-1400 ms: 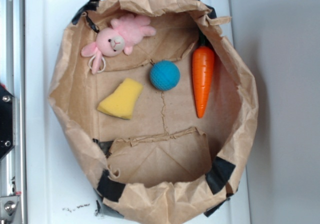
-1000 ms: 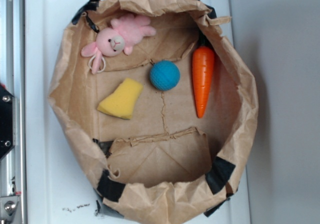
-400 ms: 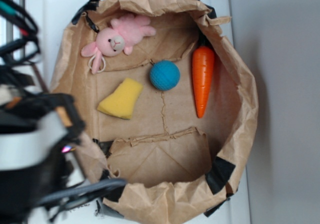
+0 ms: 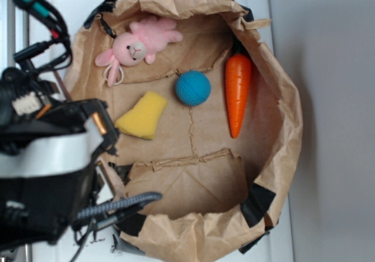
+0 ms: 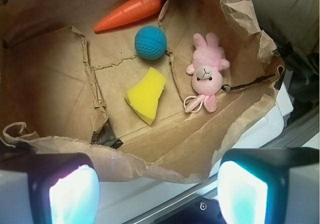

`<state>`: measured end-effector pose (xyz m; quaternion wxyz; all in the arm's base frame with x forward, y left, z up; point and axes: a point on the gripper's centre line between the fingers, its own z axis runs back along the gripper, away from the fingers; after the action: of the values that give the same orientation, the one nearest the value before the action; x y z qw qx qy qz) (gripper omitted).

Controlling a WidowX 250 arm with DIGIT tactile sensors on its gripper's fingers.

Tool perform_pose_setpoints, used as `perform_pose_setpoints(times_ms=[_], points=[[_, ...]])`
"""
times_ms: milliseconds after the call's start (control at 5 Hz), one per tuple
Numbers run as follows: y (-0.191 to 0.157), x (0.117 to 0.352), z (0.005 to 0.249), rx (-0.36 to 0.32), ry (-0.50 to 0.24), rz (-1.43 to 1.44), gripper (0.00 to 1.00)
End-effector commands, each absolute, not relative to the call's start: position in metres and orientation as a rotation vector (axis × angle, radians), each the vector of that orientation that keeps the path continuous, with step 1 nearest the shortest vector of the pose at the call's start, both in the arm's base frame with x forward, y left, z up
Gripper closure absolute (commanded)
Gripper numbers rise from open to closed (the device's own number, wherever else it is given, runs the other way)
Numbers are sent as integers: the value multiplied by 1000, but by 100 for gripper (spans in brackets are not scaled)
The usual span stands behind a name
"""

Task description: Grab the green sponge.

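The green sponge point(image 4: 142, 116) is a yellow foam wedge lying flat on the floor of a cut-down brown paper bag point(image 4: 285, 106), left of centre. The wrist view shows the sponge point(image 5: 146, 94) well ahead of my gripper point(image 5: 157, 194). Both glowing fingers point(image 5: 75, 194) stand wide apart with nothing between them, so the gripper is open. It hovers over the bag's near rim point(image 5: 165, 156) and the white table edge. In the exterior view my arm point(image 4: 53, 162) fills the left side, covering part of the bag's left wall, and the fingertips cannot be made out.
Inside the bag also lie a textured blue ball point(image 4: 193, 88), an orange toy carrot point(image 4: 237, 92) and a pink plush bunny point(image 4: 139, 44). The ball point(image 5: 150, 42) sits just beyond the sponge, and the bunny point(image 5: 206, 73) sits to its right. Crumpled bag walls rise all around.
My arm has come into the exterior view from the left and shifted up and right toward the bag's left wall. The sponge and the toys have not moved.
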<state>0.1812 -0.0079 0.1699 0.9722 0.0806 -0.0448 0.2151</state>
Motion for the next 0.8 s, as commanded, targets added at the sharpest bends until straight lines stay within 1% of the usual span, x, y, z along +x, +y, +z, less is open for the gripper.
perform_pose_setpoints(times_ms=[0,200,400,600], points=[[9,166,218,-5,-209,435,0],[0,196,209,41,-171,537,0],[-5,220,181,82,-242,635,0],[1,234,150,112,-290,675,0]])
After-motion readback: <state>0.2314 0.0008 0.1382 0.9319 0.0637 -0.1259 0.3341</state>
